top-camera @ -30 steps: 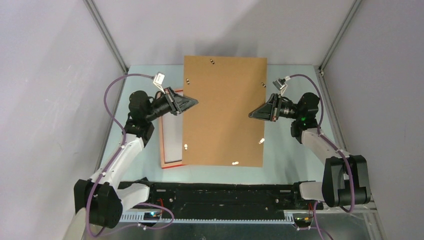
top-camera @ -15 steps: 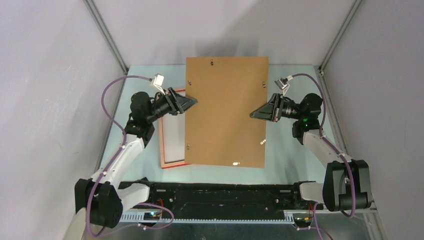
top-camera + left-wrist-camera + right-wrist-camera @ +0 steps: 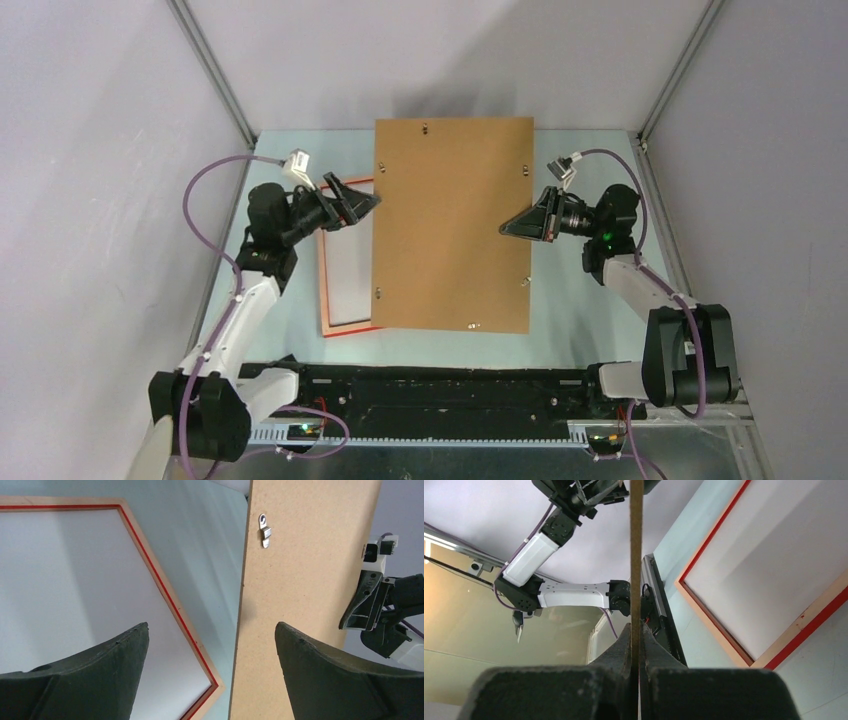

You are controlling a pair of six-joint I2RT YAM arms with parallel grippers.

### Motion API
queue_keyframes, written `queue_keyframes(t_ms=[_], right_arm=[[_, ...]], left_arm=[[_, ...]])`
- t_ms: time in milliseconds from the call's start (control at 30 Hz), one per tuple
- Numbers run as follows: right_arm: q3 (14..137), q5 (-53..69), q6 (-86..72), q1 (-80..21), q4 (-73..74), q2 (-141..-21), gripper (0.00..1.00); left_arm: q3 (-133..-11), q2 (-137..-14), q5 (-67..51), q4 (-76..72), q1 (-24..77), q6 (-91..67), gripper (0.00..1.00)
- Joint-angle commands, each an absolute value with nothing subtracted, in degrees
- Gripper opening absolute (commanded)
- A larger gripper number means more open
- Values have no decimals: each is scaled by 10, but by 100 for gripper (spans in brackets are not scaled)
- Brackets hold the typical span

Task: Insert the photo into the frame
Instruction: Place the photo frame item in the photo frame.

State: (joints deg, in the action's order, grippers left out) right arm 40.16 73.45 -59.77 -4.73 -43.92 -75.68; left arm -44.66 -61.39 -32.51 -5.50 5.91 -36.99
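Observation:
The frame (image 3: pixel 345 270) lies flat on the table at the left, red with pale wood edges (image 3: pixel 165 600) and a whitish inside (image 3: pixel 769 565). A plain brown backing board (image 3: pixel 450 225) hangs above it, covering its right part. My right gripper (image 3: pixel 508 230) is shut on the board's right edge, seen edge-on (image 3: pixel 636 555) between the fingers (image 3: pixel 636 630). My left gripper (image 3: pixel 360 195) stands open just off the board's left edge (image 3: pixel 305 580), with nothing between its fingers (image 3: pixel 211 625). The photo is out of view.
Small metal clips (image 3: pixel 264 530) sit along the board's margins. Grey walls with corner posts (image 3: pixel 215 75) close in the pale table (image 3: pixel 580 310) on three sides. The arm bases and a black rail (image 3: pixel 450 385) run along the near edge.
My left gripper has opened, let go of the board's left edge and drawn back to the left. The board now hangs from the right gripper alone, in about the same place.

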Motion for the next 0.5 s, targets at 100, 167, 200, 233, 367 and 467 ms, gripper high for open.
queue_keyframes(t_ms=[100,167,200,233,367,467], right_arm=[[445,717,-559,-56,-415,-790,0],[458,712,-546,-66,-394,-805,0],[464,708,-541,-73,-379,-817,0],[475,704,-533,-77,-371,-824,0],[515,693,-533,-95,-356,-868,0],[559,688,-523,-114,-325,-908,0]], left_arm=[[-522,-591,-333,65,7,-293,100],[-520,-586,-340,71,-36,-296,100],[-519,-584,-342,73,-46,-297,100],[-517,-580,-344,80,-65,-297,100],[-518,-571,-350,110,-109,-279,100],[-516,-561,-354,131,-127,-255,100]])
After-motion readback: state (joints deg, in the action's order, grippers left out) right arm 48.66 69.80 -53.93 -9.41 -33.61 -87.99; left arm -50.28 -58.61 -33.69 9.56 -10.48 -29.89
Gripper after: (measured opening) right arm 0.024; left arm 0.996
